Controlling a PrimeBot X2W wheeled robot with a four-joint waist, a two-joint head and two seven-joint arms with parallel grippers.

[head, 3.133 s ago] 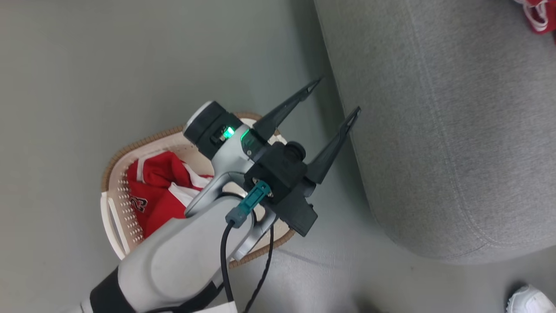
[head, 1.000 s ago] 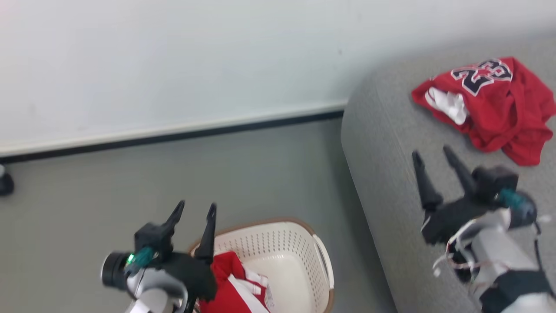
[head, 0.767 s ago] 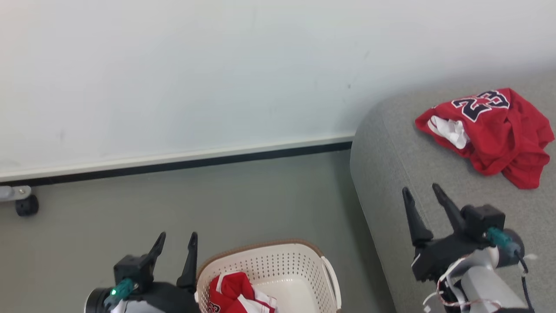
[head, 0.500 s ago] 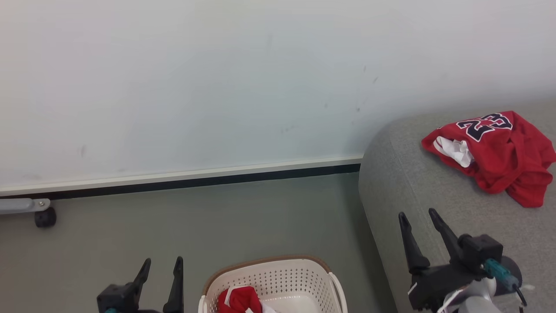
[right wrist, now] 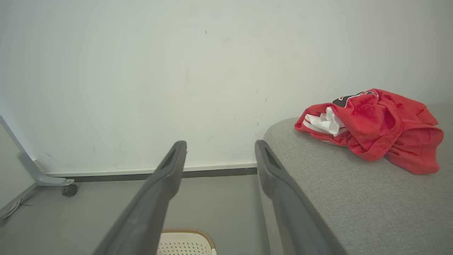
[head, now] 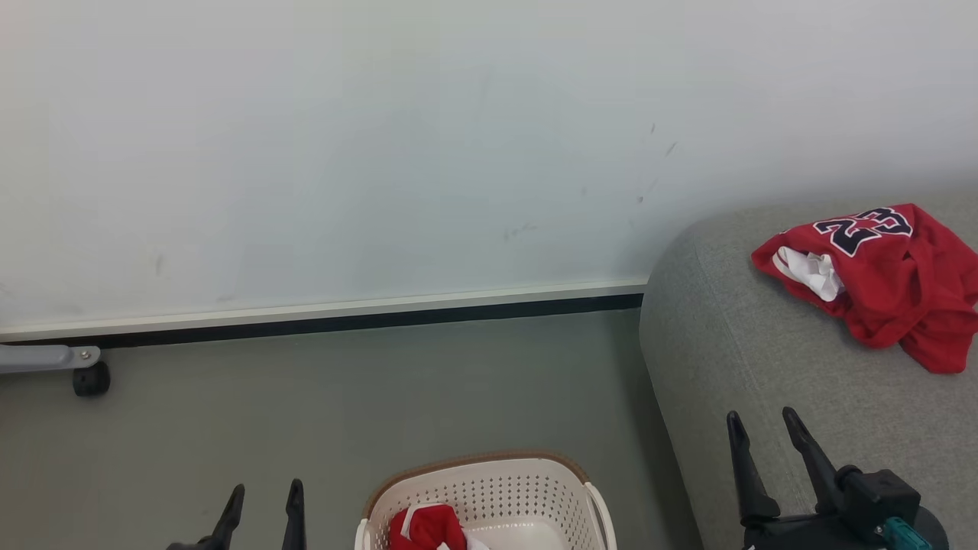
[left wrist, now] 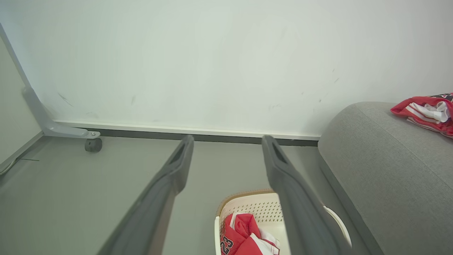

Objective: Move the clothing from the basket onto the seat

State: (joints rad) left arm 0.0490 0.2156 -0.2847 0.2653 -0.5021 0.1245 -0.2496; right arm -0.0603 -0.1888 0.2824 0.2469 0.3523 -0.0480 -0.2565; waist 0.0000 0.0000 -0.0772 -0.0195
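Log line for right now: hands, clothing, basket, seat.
left hand: open, empty | right hand: open, empty | sofa: red jersey on it | basket: red garment inside | task: unfinished

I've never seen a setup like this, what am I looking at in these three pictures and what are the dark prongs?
It's a two-armed robot. One picture comes from its head camera; the other two from wrist cameras looking along those prongs, each arm's fingers. The left gripper and right gripper are both open, holding nothing. On the floor stands a white laundry basket with a red garment inside. Beside it is a grey sofa, where a red jersey already lies.
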